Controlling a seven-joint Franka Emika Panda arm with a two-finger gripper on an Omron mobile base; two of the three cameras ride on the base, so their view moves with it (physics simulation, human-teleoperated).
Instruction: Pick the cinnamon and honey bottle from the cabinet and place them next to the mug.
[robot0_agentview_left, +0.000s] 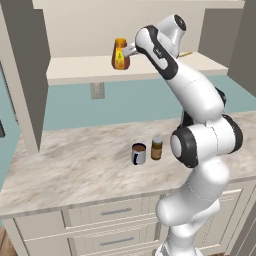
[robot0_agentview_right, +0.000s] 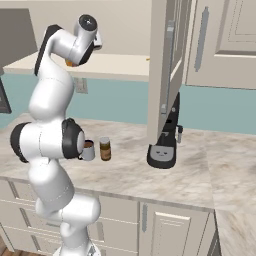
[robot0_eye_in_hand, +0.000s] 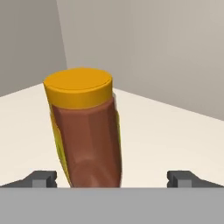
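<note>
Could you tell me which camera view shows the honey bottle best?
The hand view: the honey bottle stands close and unobstructed. The left base view shows it small on the cabinet shelf; in the right base view the arm hides nearly all of it.

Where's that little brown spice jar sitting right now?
The cinnamon stands upright on the marble counter, just right of the mug in the left base view, below the cabinet shelf.

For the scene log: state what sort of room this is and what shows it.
A rendered kitchen, most likely. A marble-look counter runs over drawers with metal handles, an open wall cabinet holds a honey bottle, and a coffee machine stands near a mug of brown liquid.
</note>
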